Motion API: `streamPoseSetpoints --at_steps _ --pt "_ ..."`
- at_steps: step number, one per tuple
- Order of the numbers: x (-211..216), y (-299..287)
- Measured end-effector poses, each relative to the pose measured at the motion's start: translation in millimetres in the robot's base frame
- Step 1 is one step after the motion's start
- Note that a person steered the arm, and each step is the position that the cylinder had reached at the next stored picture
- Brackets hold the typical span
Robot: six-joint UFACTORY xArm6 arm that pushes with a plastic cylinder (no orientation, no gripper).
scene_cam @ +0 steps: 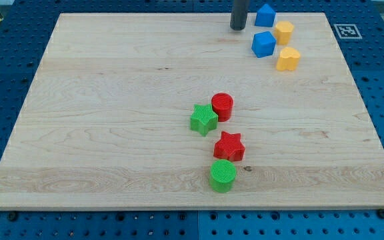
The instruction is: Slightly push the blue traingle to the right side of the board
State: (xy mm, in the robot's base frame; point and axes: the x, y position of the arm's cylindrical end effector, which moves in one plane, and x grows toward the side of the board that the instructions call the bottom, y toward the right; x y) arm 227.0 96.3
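Observation:
The blue triangle [266,15] lies near the board's top edge, right of centre. My tip [238,28] is just to its left, a small gap apart, with the rod rising out of the view's top. A blue cube [263,44] lies below the triangle. A yellow block [284,31] sits to the right, between the two blue blocks, and a second yellow block [287,59] lies below it.
A red cylinder [223,106], a green star [204,119], a red star [229,147] and a green cylinder [223,175] cluster at the board's lower middle. The wooden board [112,100] rests on a blue pegboard; a marker tag [347,31] sits at its top right.

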Motion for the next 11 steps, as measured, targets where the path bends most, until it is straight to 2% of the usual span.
streamPoseSetpoints --at_steps 2,4,6,8,11 --pt "-35.3 31.0" --pt "-35.8 97.2" --pt "-35.7 107.7" --pt "-35.9 107.7" --pt "-35.2 51.0"
